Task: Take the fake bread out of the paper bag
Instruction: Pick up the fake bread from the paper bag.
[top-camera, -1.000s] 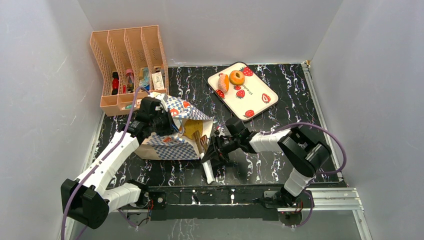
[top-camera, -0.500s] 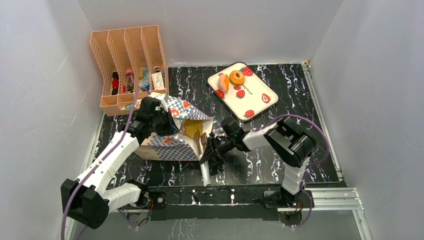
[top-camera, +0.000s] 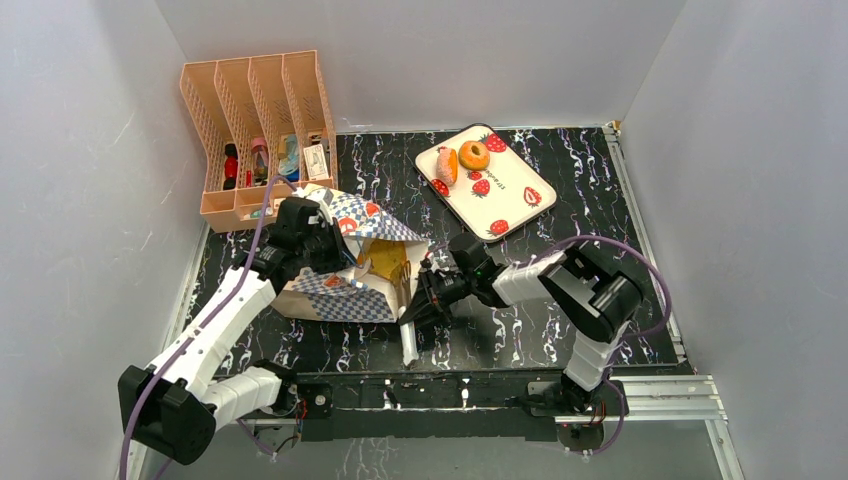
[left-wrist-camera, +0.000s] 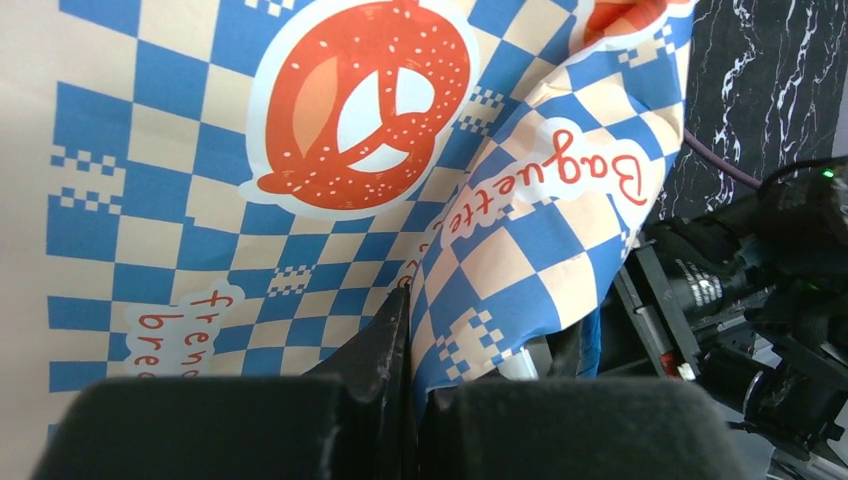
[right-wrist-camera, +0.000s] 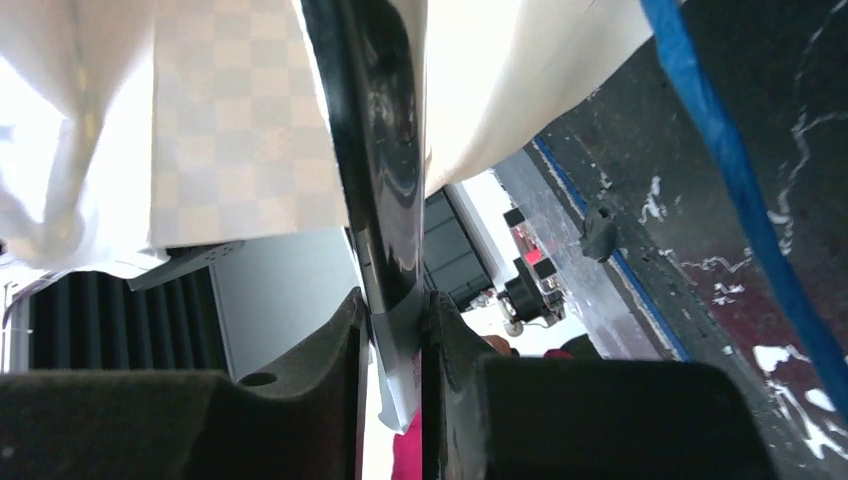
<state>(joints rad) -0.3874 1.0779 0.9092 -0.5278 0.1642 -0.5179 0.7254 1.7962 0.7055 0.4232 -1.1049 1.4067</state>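
Note:
The paper bag (top-camera: 340, 292) lies on its side with its mouth to the right; it fills the left wrist view (left-wrist-camera: 250, 150). My left gripper (top-camera: 318, 240) (left-wrist-camera: 410, 330) is shut on a fold of the bag's upper edge. My right gripper (top-camera: 428, 298) (right-wrist-camera: 395, 320) is at the bag's mouth, shut on a pair of tongs with a white end (top-camera: 408, 345). A yellow-brown shape (top-camera: 388, 265) shows inside the mouth; I cannot tell which bread it is. An orange donut (top-camera: 474, 155) and a pinkish roll (top-camera: 446, 166) lie on the strawberry-print tray (top-camera: 510, 195).
A peach file rack (top-camera: 255, 120) with small items stands at the back left, just behind the bag. The tray sits at the back centre. Grey walls close in the black marbled table on three sides.
My right gripper has edged left toward the bag's mouth with the tongs, and its elbow has swung. The brown piece seen at the mouth earlier still shows. My left gripper keeps its hold.

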